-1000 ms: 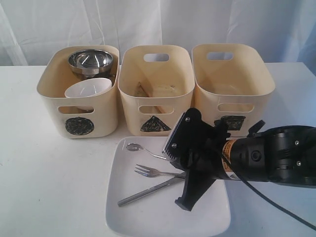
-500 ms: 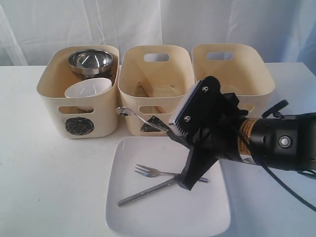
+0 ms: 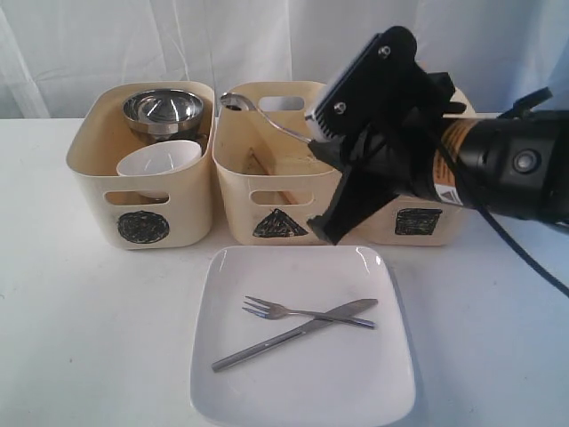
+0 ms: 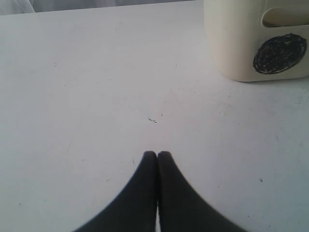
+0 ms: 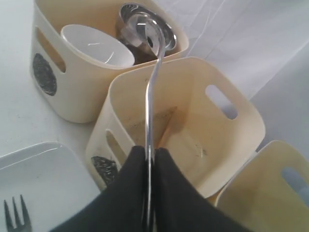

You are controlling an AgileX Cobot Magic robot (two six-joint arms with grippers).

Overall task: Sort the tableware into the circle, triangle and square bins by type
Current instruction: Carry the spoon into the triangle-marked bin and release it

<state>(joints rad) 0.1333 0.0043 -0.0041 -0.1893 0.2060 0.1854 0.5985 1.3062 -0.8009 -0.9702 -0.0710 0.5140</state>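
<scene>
Above the triangle bin (image 3: 233, 178), the right claw (image 5: 147, 153) grips a spoon (image 3: 267, 118), its bowl pointing toward the circle bin (image 3: 89, 187).

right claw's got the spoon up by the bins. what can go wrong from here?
1. The right claw pinches the thin steel spoon only at its handle end, so the long overhang could swing or slip out.
2. The spoon's bowl hangs near the edge of the triangle-marked cream tub, next to the circle-marked cream tub. A release now might clip a rim or land in the wrong tub.
</scene>
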